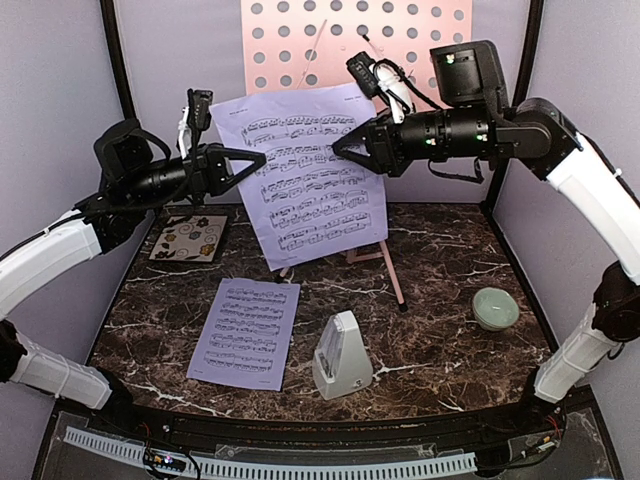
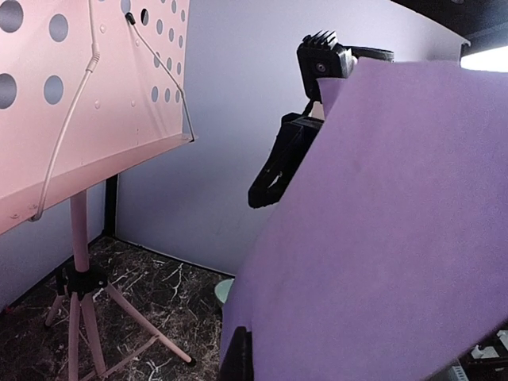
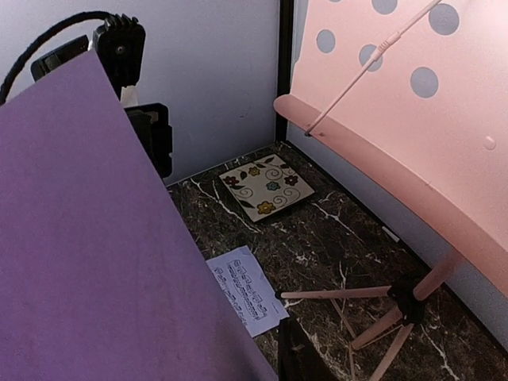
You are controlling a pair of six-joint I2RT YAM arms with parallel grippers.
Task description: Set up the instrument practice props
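Metronome upright and flat page lying on the surface, both in front of the music stand. Raised page hangs just before the stand's desk, not yet on it: left claw pinched tight on its edge, right claw at the page, grip cannot be told. Judged about midway; both pages left to seat on the stand

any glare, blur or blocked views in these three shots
Top external: even light, sharp, printed notes readable on the held sheet. Left wrist: the sheet's blank back fills the right half, slightly soft, with a blown-out strip at the top right corner. Right wrist: the sheet blocks the left half; the music stand and coaster beyond look sharp.
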